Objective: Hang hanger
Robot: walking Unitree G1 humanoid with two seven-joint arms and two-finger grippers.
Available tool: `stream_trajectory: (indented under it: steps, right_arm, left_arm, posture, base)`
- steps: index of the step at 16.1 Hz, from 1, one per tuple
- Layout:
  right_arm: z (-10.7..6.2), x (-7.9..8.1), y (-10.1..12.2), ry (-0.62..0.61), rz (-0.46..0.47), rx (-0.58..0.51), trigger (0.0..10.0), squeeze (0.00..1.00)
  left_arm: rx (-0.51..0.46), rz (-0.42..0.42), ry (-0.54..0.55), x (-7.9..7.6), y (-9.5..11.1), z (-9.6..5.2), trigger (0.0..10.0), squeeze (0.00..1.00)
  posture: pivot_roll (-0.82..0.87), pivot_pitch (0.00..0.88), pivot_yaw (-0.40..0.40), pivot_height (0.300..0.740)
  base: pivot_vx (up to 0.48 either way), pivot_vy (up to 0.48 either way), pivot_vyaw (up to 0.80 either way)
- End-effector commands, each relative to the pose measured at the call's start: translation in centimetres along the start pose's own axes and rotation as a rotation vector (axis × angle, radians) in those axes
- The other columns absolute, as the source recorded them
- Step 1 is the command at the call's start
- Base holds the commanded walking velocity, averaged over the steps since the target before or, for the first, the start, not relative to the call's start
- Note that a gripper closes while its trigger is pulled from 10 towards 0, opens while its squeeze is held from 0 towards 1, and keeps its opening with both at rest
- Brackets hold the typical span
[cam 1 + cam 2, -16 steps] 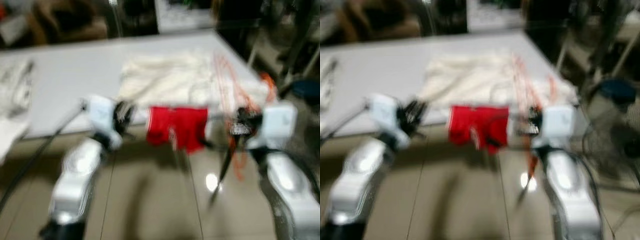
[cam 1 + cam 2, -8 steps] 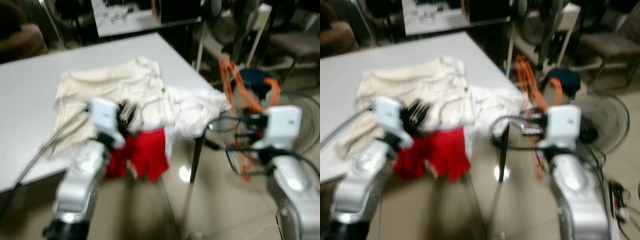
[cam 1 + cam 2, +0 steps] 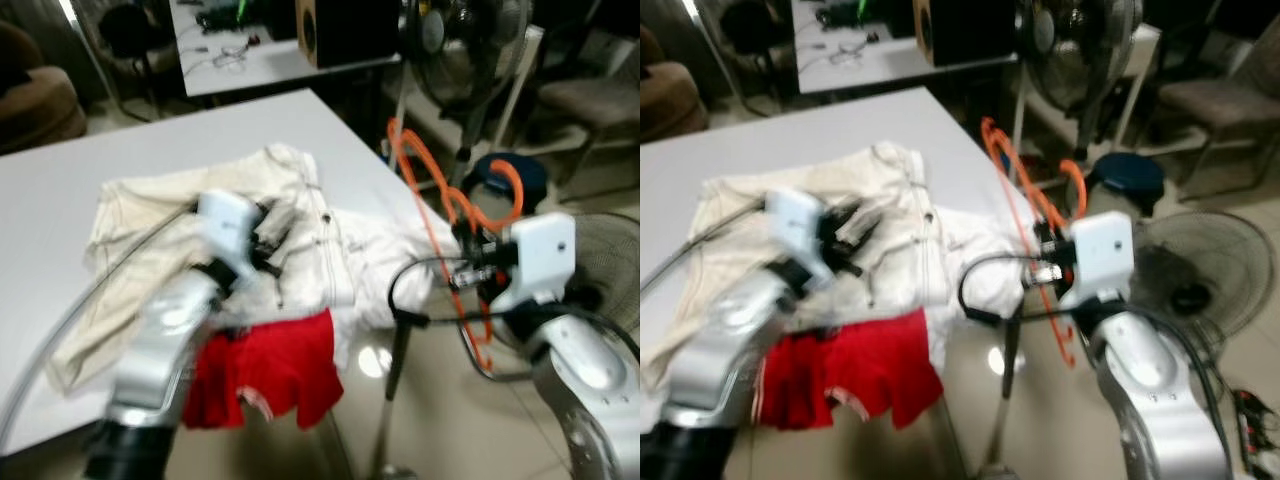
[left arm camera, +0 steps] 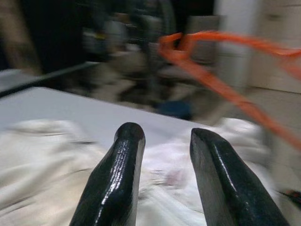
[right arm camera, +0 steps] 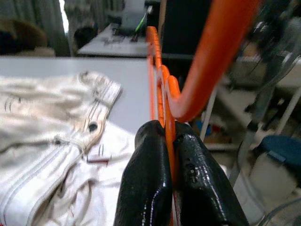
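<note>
My right gripper [image 5: 168,155] is shut on an orange plastic hanger [image 3: 420,165], held off the table's right corner; the hanger [image 5: 207,56] rises between its black fingers [image 5: 143,183]. In the left eye view that gripper [image 3: 472,262] sits beside the white table [image 3: 120,130]. My left gripper [image 3: 280,225] hovers open over cream clothes [image 3: 170,220] on the table, its fingers [image 4: 115,179] apart with nothing between them. A red garment [image 3: 265,375] hangs over the table's near edge.
A standing fan [image 3: 460,40] and a second fan on the floor [image 3: 1185,270] stand to the right. A blue object [image 3: 1125,170] lies on the floor by them. A second table with cables [image 3: 240,50] and a chair [image 3: 600,95] are behind.
The camera has swung to the right, so the table and clothes now sit further left. The right gripper still holds the orange hanger; the left gripper has come over the cream clothes.
</note>
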State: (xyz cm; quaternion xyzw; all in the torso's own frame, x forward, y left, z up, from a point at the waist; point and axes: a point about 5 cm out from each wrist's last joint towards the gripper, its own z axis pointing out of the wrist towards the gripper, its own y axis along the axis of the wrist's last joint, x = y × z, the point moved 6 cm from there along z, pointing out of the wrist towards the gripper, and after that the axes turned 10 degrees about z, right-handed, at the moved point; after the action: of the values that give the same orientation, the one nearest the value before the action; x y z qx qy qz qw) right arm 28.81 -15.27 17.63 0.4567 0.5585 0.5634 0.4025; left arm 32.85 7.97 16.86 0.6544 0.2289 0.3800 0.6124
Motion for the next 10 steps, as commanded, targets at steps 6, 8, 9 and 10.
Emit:
stream_trajectory:
  steps: [6, 8, 9, 10]
  right_arm:
    - [-0.9, 2.7, 0.2, 0.196, -0.012, 0.055, 10.0, 0.0]
    - [-1.4, 3.3, -0.1, 0.247, -0.022, 0.09, 10.0, 0.0]
    - [-1.6, 3.4, -0.3, 0.269, -0.038, 0.103, 10.0, 0.0]
    - [-1.7, 3.5, -0.4, 0.282, -0.043, 0.109, 10.0, 0.0]
  left_arm:
    - [0.233, 0.106, -0.263, -2.3, -4.3, 0.7, 10.0, 1.0]
    - [0.285, 0.068, -0.329, -3.0, -5.2, 0.2, 10.0, 1.0]
    - [0.341, 0.112, -0.344, -3.1, -6.4, 0.0, 10.0, 1.0]
    - [0.362, 0.117, -0.324, -2.9, -7.0, 0.1, 10.0, 1.0]
  posture:
    - [-0.27, 0.0, 0.068, 0.74]
    - [-0.28, 0.0, 0.074, 0.74]
    - [-0.28, 0.0, 0.072, 0.74]
    - [-0.28, 0.0, 0.071, 0.74]
  base:
    - [0.0, 0.0, 0.0]
    - [0.0, 0.0, 0.0]
    - [0.0, 0.0, 0.0]
    - [0.0, 0.0, 0.0]
